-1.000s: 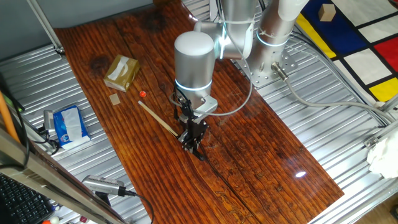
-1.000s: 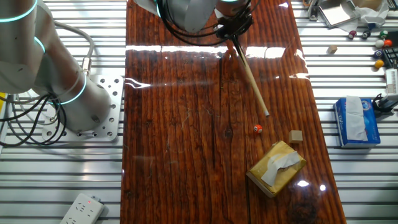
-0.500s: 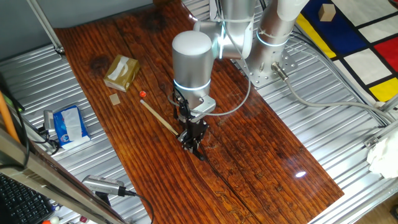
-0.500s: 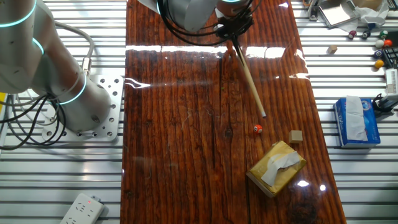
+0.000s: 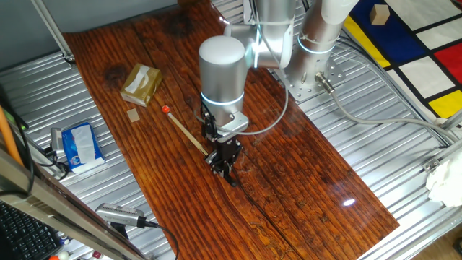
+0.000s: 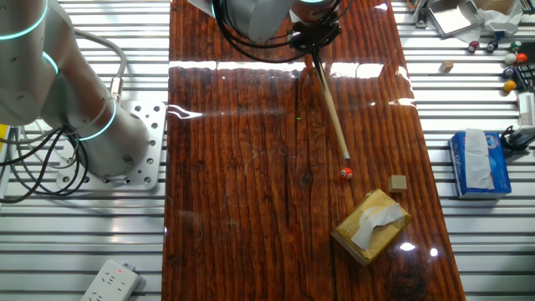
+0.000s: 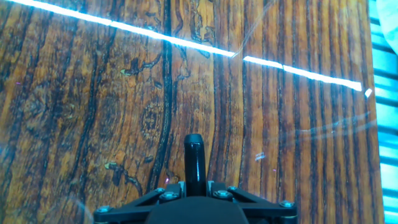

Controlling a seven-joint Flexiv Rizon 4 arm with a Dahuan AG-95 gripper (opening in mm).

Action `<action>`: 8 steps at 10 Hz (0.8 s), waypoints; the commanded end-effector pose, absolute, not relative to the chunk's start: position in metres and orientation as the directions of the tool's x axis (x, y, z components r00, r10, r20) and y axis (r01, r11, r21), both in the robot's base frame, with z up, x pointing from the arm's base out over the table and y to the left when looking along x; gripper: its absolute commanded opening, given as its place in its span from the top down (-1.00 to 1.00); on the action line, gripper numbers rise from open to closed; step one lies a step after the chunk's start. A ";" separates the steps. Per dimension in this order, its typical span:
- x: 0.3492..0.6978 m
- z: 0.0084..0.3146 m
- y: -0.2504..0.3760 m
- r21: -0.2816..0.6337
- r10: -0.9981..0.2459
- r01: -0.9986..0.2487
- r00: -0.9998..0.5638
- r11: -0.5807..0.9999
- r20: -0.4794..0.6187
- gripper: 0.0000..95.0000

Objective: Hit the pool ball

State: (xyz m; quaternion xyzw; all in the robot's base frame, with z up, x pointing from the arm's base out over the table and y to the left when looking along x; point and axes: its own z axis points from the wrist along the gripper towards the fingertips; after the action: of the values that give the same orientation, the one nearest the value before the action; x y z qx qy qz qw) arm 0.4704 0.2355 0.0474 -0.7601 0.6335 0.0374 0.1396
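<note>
The pool ball (image 5: 165, 110) is a tiny red-orange sphere on the dark wooden table; it also shows in the other fixed view (image 6: 346, 173). My gripper (image 5: 222, 163) is low over the table, shut on the black butt of a thin wooden cue stick (image 5: 186, 135). The stick lies flat and runs from the gripper (image 6: 309, 46) to the ball, its tip at or just short of the ball. In the hand view the gripper (image 7: 193, 184) grips the black stick end (image 7: 193, 155); the ball is out of that view.
A tan cardboard tissue box (image 5: 141, 84) and a small flat tan block (image 5: 133, 115) lie just beyond the ball. A blue tissue pack (image 5: 79, 143) sits on the metal bench beside the table. The arm's base plate (image 6: 125, 142) stands on the opposite side.
The stick's far tip has swung toward the ball and now reaches it. The ball has not visibly moved. The gripper stays shut on the stick.
</note>
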 end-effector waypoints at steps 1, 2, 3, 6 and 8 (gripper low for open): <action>0.471 0.047 0.236 -0.161 -0.954 -0.976 0.180 -0.144 -0.239 1.00; 0.471 0.047 0.236 -0.158 -0.955 -0.977 0.176 -0.140 -0.240 1.00; 0.471 0.047 0.235 -0.157 -0.954 -0.977 0.177 -0.142 -0.240 1.00; 0.471 0.048 0.229 -0.163 -0.949 -0.973 0.200 -0.163 -0.245 1.00; 0.471 0.048 0.224 -0.164 -0.947 -0.972 0.204 -0.166 -0.250 1.00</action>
State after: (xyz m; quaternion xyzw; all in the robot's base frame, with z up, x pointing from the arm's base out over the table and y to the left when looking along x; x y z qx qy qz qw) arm 0.4713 0.2220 0.0474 -0.7625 0.6288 0.0428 0.1458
